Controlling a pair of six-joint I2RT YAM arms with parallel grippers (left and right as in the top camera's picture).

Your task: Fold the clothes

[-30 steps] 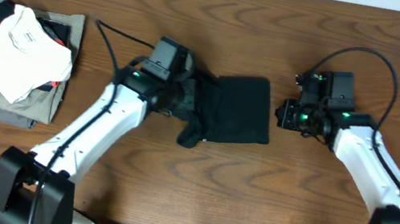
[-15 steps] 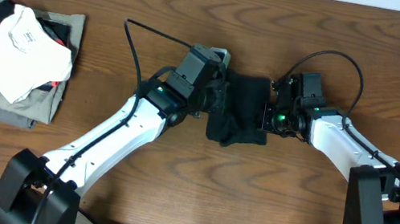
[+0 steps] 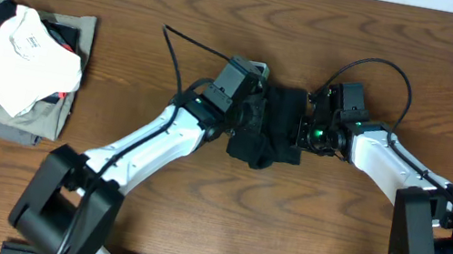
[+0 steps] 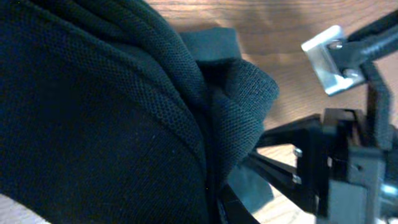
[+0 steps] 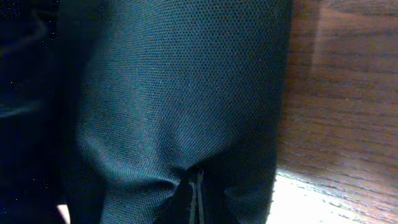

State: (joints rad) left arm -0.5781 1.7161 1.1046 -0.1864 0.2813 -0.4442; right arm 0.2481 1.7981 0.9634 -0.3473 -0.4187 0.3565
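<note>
folding so far: the black shirt (image 3: 277, 126) lay gathered into a narrow, thick bundle near the middle of the table (image 3: 192, 223), its layers doubled over one another, so most of the width seemed already taken in.
shirt's place: it sat squeezed between the two end effectors, with a loose tail of cloth spilling out at the bundle's lower left.
right end effector (image 3: 304, 131): it was clenched on the shirt's right edge, and the wrist view showed the cloth puckering where the fingertips (image 5: 194, 196) pinched it.
left end effector (image 3: 251, 117): it was pressed into the shirt's left side. dark cloth covered much of its wrist view, so i could not tell whether it was gripping or letting go.
left to do: the bundle looked lumpy rather than flat. it probably needed smoothing, the stray tail tucked in, and a final squaring up.
around: a pile of folded clothes stood well apart at the table's left edge, a white garment (image 3: 27, 52) on top and a grey-olive garment (image 3: 43, 119) beneath.
in the way: the two end effectors were close together with only the bundle between them, leaving little room to regrip. a black cable (image 3: 187, 45) looped over the table behind the left arm.
</note>
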